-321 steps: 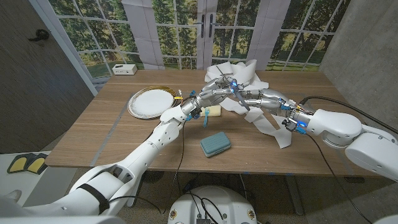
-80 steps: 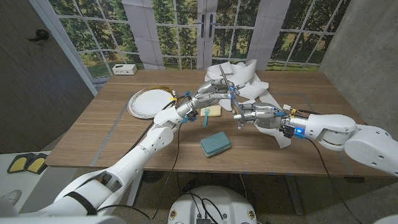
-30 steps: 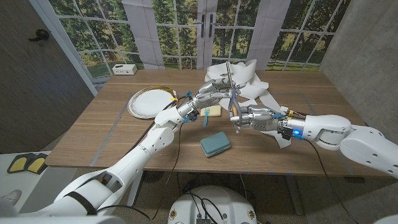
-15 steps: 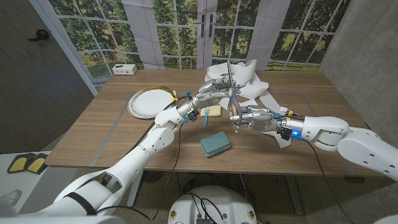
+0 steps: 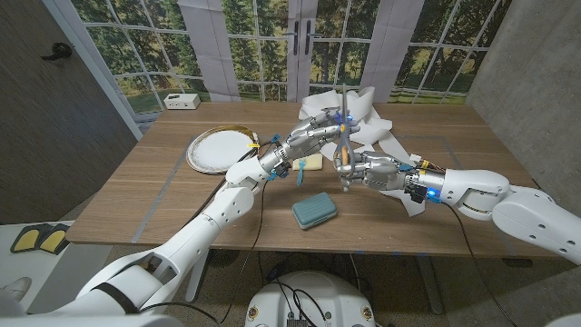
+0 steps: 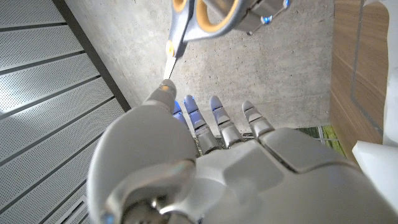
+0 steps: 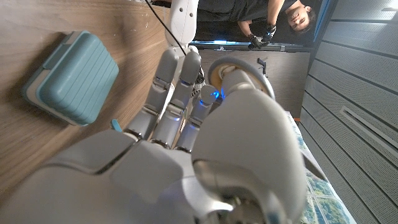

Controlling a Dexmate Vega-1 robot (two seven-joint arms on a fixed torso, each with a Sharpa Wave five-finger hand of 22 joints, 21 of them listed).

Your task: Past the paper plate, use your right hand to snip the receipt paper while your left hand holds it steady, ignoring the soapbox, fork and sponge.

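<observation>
Gripping a pair of scissors (image 5: pixel 342 136) with grey blades and yellow-lined handles, the robot's right hand (image 5: pixel 366 170) holds the tool nearly upright above the wooden table (image 5: pixel 136 195), blades pointing up toward the crumpled white receipt paper (image 5: pixel 368 113) piled at the far side. The left hand (image 5: pixel 313 138) reaches in from the other side, its fingers partly open just beside the blades. The paper plate (image 5: pixel 218 148) lies to the left of both hands, with the teal soapbox (image 5: pixel 314 210) nearer the front edge and a yellow sponge (image 5: pixel 310 163) close under the left wrist; all three sit apart from the work. A loose strip of paper trails across the table beneath the right forearm.

In the left wrist view the scissors (image 6: pixel 193 18) hang just beyond the left hand's fingertips (image 6: pixel 163 93). The right wrist view shows the soapbox (image 7: pixel 71 78) on the table beyond the right hand's fingers (image 7: pixel 171 99), and a person (image 7: pixel 273 18) standing in the background.

As far as can be judged, the grasping is done: tool in one hand, the other letting go of it. No fresh cut can be made out, and whether the blades are parted is unclear. What seems left is moving the left hand away from the scissors and taking hold of the paper, then bringing the blades onto the held paper and closing them.
</observation>
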